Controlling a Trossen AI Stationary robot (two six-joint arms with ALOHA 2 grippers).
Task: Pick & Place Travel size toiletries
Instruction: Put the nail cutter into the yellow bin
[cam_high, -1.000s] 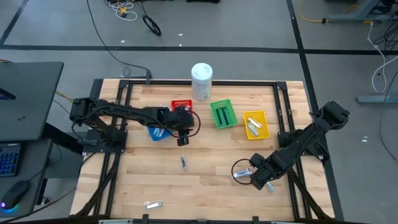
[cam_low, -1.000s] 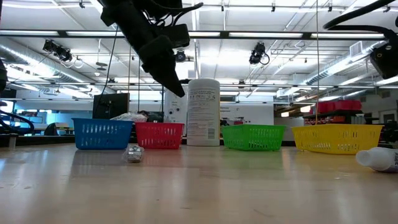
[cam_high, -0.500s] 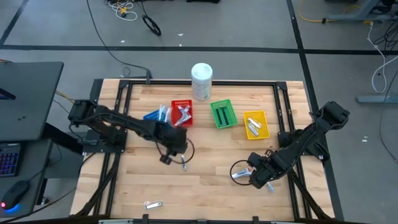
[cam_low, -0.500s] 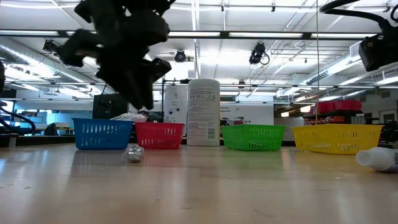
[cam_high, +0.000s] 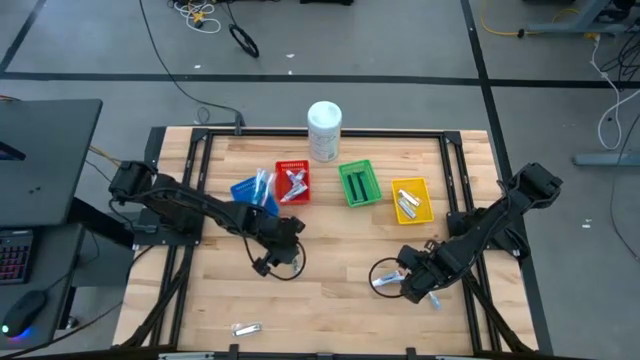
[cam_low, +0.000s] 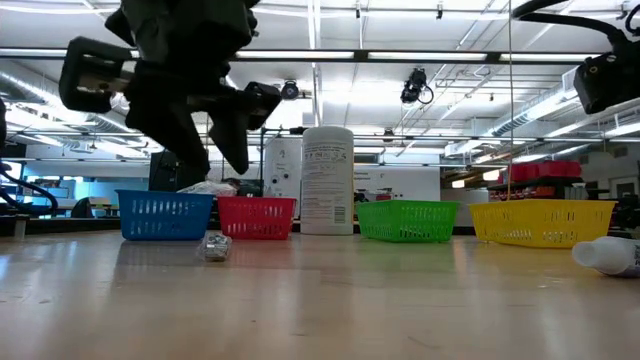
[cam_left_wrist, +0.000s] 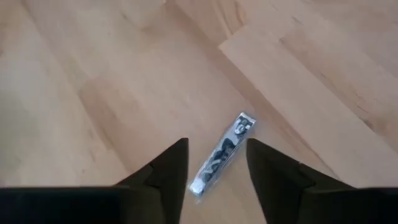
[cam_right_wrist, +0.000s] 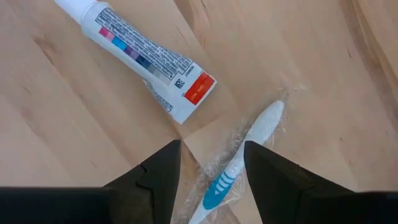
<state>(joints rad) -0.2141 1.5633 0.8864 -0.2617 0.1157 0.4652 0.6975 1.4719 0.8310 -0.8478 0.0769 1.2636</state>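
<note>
Wooden counter seen from above, with a row of small baskets along its far side: blue, red, green and yellow, some toiletries already sorted in. Left claw hovers with fingers apart straddling a slim silvery sachet lying flat mid-counter, seemingly lined up to grip it, nothing blocking. Right claw waits, fingers apart, over a wrapped toothbrush just beside a toothpaste tube; another item lies near the front edge.

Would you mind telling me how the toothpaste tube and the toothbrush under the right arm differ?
The toothpaste tube is wide, flat and printed, with a red patch; the toothbrush is slim, white and blue. The toothbrush sits in clear wrap; the toothpaste tube shows none. Both lie flat on the wooden table.
</note>
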